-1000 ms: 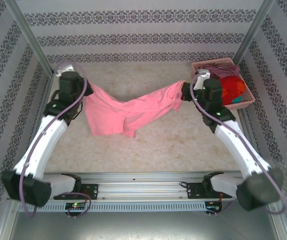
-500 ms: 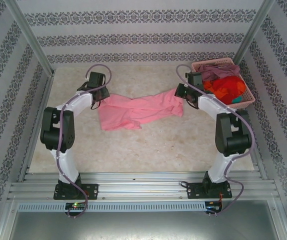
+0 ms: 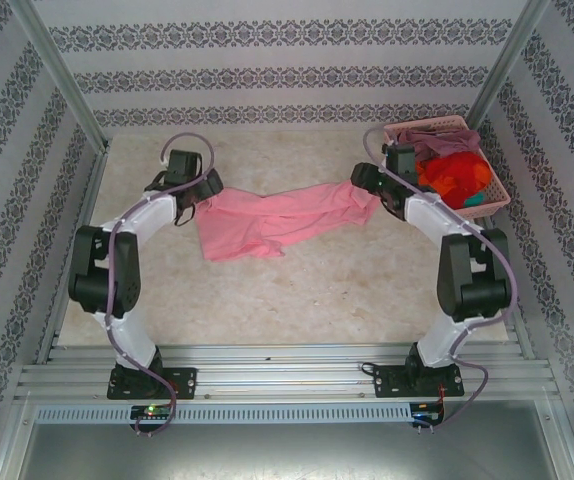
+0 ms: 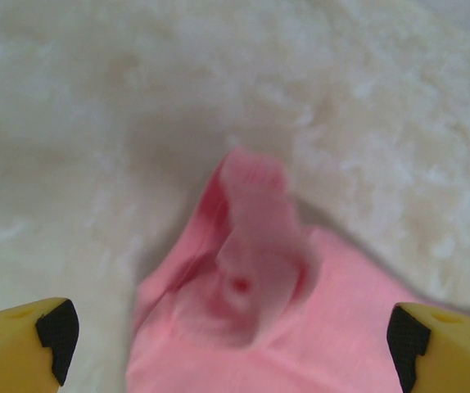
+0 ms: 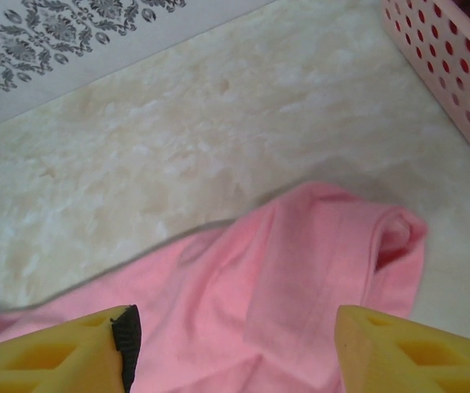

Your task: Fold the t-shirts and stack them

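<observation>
1. The left gripper (image 4: 231, 340) has its yellow fingers (image 4: 22, 348) spread wide, clamping nothing.
2. A bunched corner of the light pink t-shirt (image 4: 259, 270) lies just ahead of it, between the fingers, on the table (image 4: 96, 123).
3. The right gripper (image 5: 233, 344) also stands apart and empty, with the shirt's other end beneath and ahead.
4. The pink basket (image 5: 448, 74) sits off to its right, holding an orange-red t-shirt (image 3: 452, 175).
</observation>
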Robot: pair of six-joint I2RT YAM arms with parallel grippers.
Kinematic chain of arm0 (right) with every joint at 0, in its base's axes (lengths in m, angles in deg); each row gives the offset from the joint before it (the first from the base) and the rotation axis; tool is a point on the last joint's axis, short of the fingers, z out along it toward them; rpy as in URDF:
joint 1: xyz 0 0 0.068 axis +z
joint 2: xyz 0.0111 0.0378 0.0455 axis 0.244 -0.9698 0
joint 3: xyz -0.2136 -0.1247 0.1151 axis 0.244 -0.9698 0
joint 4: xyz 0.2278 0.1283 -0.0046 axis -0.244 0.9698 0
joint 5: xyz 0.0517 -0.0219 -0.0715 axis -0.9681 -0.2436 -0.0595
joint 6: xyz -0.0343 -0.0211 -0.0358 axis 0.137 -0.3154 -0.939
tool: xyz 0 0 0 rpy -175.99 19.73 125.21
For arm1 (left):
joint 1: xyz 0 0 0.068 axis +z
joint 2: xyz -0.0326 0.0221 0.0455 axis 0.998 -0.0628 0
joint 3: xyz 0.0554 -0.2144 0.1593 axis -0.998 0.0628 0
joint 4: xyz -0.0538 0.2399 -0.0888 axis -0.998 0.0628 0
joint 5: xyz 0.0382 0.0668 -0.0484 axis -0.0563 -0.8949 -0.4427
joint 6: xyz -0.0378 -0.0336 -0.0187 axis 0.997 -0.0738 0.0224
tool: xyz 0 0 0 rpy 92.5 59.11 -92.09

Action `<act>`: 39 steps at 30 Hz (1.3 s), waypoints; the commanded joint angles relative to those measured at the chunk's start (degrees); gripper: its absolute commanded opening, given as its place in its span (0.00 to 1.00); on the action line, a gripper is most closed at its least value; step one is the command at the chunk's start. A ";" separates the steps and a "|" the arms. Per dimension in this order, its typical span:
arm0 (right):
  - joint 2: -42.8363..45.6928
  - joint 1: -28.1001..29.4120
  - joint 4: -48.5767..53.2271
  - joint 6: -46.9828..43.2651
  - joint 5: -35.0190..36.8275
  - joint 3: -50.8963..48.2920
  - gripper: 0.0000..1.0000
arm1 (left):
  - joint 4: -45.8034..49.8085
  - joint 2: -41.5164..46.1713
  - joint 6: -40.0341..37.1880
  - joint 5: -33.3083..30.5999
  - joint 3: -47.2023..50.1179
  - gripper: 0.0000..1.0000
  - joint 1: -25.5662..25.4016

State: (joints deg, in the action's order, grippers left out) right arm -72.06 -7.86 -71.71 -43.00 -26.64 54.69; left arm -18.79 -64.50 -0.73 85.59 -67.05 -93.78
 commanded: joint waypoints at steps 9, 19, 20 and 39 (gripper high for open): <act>5.13 2.13 -2.89 1.49 -1.78 -7.88 0.65 | -0.87 -2.69 -0.27 6.01 4.62 0.55 2.10; 5.27 2.43 -2.01 1.29 -1.72 -7.72 0.66 | -0.72 -8.78 2.45 5.95 1.70 0.35 2.85; 5.27 2.40 -2.01 1.28 -1.72 -7.70 0.66 | -0.53 -9.15 2.80 6.06 1.46 0.33 2.88; 4.84 2.23 -1.75 1.42 -1.68 -7.63 0.66 | 1.33 -1.02 8.93 5.77 8.50 0.38 2.81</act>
State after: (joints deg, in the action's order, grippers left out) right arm -68.37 -5.98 -72.91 -42.12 -28.08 47.15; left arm -18.70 -67.45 4.56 89.04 -61.43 -91.53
